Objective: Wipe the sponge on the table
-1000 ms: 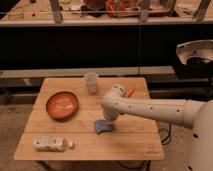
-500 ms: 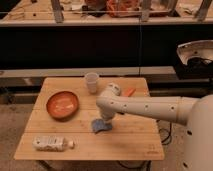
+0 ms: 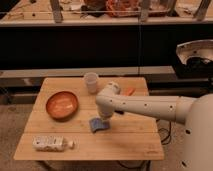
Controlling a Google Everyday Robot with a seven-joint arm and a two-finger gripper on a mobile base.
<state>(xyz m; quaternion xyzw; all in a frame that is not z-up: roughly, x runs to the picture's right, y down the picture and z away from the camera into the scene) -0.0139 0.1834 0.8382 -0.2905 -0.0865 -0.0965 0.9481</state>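
The blue-grey sponge [image 3: 97,124] lies on the light slatted wooden table [image 3: 125,142], near its middle and just right of the orange bowl. My white arm reaches in from the right, and its gripper [image 3: 102,118] points down onto the sponge's upper edge, shut on it and pressing it against the planks. The wrist hides most of the fingertips.
An orange bowl [image 3: 62,105] sits at the table's left. A translucent cup [image 3: 91,82] stands at the back centre, with a small orange item [image 3: 130,91] to its right. A clear plastic bottle [image 3: 49,143] lies at the front left. A dark counter runs behind.
The gripper and the sponge have slid together a short way to the left across the table, toward the bowl. Nothing else has moved.
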